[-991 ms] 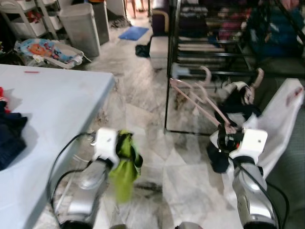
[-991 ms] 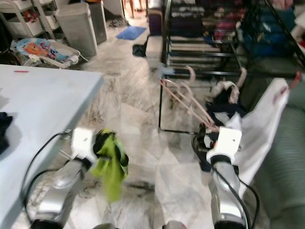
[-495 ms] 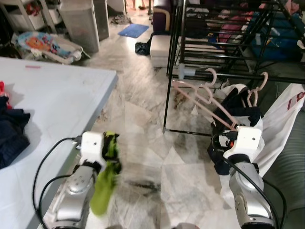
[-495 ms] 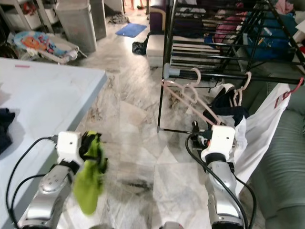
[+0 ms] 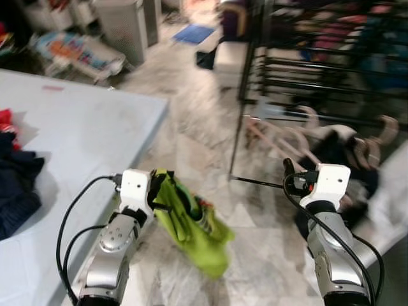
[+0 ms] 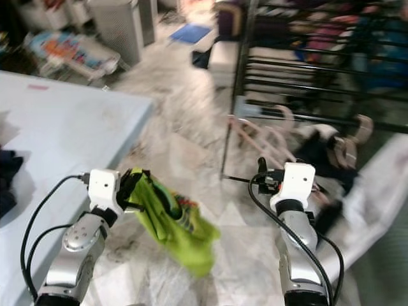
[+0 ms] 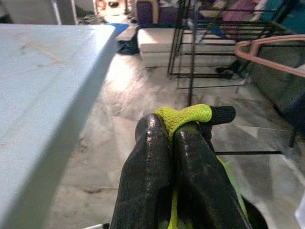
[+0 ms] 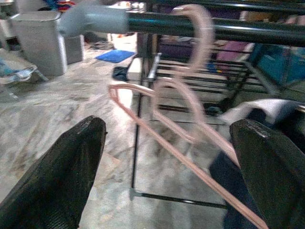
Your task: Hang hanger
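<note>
Over by the black metal drying rack [image 8: 200, 26], my right gripper [image 8: 167, 157] gapes around the hung pink plastic hanger [image 8: 190, 114], left gripper [image 7: 177, 138] pinching lime-green cloth [image 5: 191, 223], which might snag it.

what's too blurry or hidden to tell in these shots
- Clothes on the drying rack: eye views, motion blur smears them.
- How the pink hangers hook on: right wrist view, blurred.
- The green garment's type: bunched in the left claw.
- The dark clothes: left eye view, cut off by the edge.
</note>
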Robot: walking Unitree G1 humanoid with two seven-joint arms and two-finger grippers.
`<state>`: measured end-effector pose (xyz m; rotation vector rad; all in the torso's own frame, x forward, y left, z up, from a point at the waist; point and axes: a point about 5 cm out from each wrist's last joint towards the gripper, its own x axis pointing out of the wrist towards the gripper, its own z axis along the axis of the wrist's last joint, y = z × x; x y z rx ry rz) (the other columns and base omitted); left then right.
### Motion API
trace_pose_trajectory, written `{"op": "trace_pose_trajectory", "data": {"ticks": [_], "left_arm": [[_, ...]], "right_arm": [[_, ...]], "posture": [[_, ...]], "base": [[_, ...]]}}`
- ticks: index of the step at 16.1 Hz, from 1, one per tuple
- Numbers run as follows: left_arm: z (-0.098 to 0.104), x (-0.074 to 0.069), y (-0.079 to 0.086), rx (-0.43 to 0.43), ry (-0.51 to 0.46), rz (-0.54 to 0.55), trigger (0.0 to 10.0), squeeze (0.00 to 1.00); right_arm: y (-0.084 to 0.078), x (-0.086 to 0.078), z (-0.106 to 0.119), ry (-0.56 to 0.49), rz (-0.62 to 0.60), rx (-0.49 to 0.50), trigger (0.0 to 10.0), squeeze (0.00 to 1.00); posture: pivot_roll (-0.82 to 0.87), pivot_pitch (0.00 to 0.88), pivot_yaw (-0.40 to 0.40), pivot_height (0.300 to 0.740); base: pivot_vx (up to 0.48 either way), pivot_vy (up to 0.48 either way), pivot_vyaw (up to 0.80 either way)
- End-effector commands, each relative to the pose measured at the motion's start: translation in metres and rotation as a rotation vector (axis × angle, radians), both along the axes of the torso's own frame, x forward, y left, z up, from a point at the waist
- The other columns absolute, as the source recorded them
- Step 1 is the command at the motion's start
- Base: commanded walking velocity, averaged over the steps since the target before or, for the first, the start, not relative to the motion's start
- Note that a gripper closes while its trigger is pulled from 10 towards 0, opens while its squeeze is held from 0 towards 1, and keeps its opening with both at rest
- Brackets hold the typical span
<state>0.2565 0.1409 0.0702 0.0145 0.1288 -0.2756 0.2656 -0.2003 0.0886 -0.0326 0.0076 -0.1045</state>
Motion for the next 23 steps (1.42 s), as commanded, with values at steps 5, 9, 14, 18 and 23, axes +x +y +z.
{"op": "trace_pose_trajectory", "data": {"ticks": [5,9,14,18,23], "left_arm": [[0.009,0.005,-0.004,-0.009,-0.042,-0.025,10.0,0.00],[0.006,0.003,-0.005,-0.011,-0.022,-0.047,10.0,0.00],[0.011,0.007,-0.013,0.050,-0.007,-0.134,10.0,0.00],[0.007,0.000,-0.010,0.057,0.026,-0.126,10.0,0.00],[0.008,0.006,-0.006,0.077,0.047,-0.157,10.0,0.00]], "right_arm": [[-0.007,-0.001,0.000,-0.001,-0.022,-0.029,10.0,0.00],[-0.004,-0.003,-0.002,0.002,-0.010,-0.043,10.0,0.00],[-0.016,0.000,0.005,0.007,0.012,-0.077,10.0,0.00],[-0.028,-0.011,-0.001,0.071,0.049,-0.103,10.0,0.00],[-0.038,-0.016,-0.001,0.104,0.037,-0.105,10.0,0.00]], "posture": [[-0.03,0.000,0.014,0.740],[-0.03,0.000,0.014,0.740],[-0.03,0.000,0.005,0.740],[-0.04,0.000,-0.009,0.740],[-0.05,0.000,-0.004,0.740]], "base": [[0.342,0.000,0.00],[0.000,0.000,0.00],[0.000,0.000,0.00],[0.000,0.000,0.00],[0.000,0.000,0.00]]}}
